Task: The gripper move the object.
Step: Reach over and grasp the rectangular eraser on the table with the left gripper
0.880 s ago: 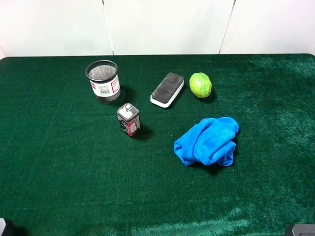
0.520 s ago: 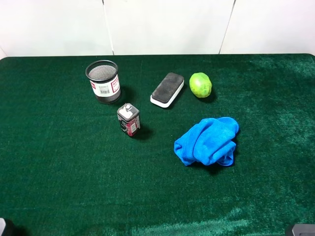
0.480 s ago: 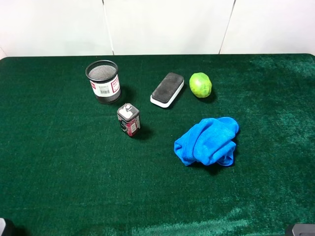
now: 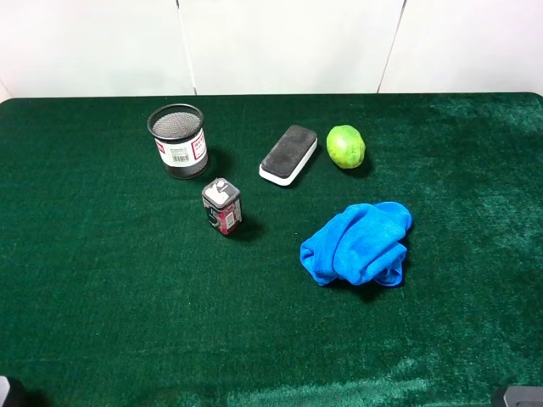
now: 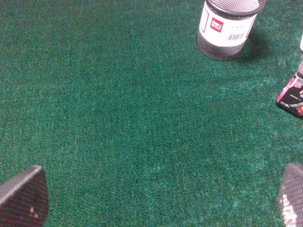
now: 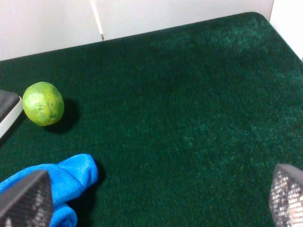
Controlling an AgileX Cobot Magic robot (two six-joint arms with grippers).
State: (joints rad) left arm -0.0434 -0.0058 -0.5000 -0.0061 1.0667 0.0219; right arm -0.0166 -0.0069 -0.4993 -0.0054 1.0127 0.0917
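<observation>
Flat, the eraser (image 4: 288, 154) shows black felt over white base.

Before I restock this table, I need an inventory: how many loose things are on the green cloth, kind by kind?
mesh cup: 1
small can: 1
board eraser: 1
green fruit: 1
blue cloth: 1
Total: 5
</observation>
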